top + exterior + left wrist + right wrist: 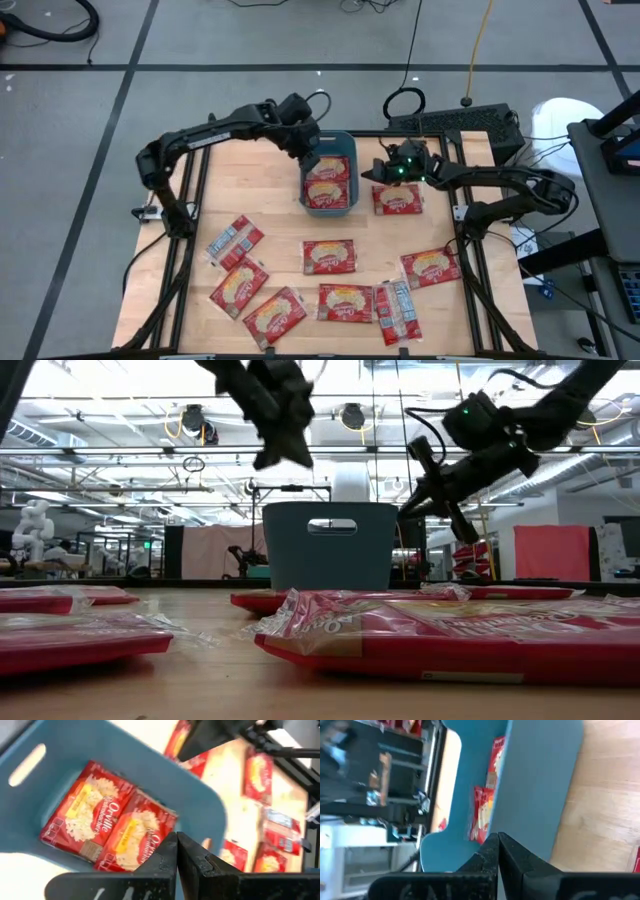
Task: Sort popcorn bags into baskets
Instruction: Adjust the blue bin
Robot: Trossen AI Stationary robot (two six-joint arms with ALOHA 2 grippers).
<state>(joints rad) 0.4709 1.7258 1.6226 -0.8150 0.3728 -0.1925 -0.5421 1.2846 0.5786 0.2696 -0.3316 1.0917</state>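
Observation:
The teal basket (pixel 345 140) stands at the table's far middle, with two red popcorn bags (pixel 326 180) lying flat inside it, picture side up (pixel 85 810). My left gripper (pixel 306 152) hangs shut above the basket's far left corner (pixel 177 842), clear of the bags. My right gripper (pixel 372 175) is shut and points level at the basket's right wall (pixel 545 780), just below the rim (pixel 408 510). Several more bags lie flat on the table, one right of the basket (pixel 397 200) and the others toward the near edge (pixel 329 256). My right gripper's shut fingertips (pixel 490 845) stand close against the outside of the basket's right wall (pixel 535 820), coming level from the table's right. I cannot tell whether they touch it.
Loose bags spread over the near half of the table, two with the silvery back up (pixel 235 240) (pixel 397 310). Bare wood shows left of the basket (pixel 250 180). A black frame edges the table (pixel 185 200). A keyboard (pixel 460 122) sits beyond the far right corner.

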